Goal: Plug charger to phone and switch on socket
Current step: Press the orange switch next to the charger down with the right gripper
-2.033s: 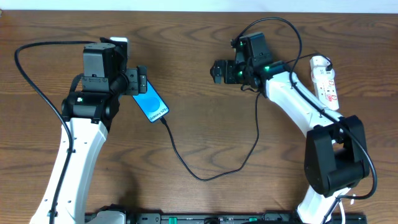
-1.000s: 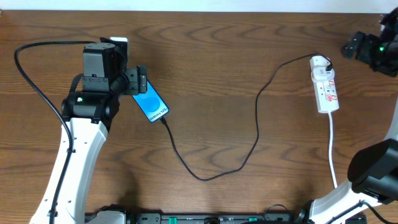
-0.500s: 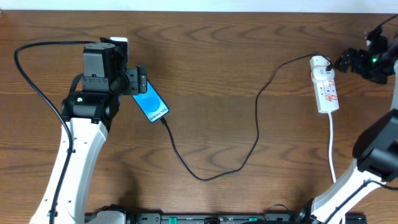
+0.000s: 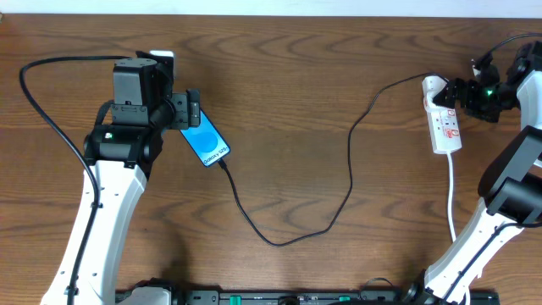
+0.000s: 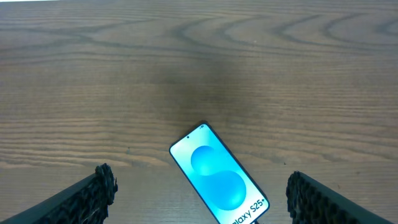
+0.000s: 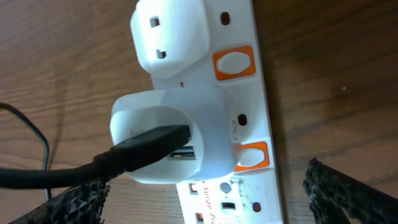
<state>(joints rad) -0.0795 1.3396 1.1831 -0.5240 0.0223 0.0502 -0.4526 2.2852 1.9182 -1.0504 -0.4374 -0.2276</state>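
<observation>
Socket (image 6: 262, 99) between spread right fingers (image 6: 348, 194); phone (image 5: 217, 177) far below spread left fingers (image 5: 92, 194).

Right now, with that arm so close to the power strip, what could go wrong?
1. The right hand is wide open at the power strip. As it closes in, it might knock the white adapter or the black USB plug loose.
2. Two orange-rimmed switches sit close together, so it could press the wrong one.
3. The strip lies loose on the table. A push might slide it, tugging the cable that runs to the phone.
</observation>
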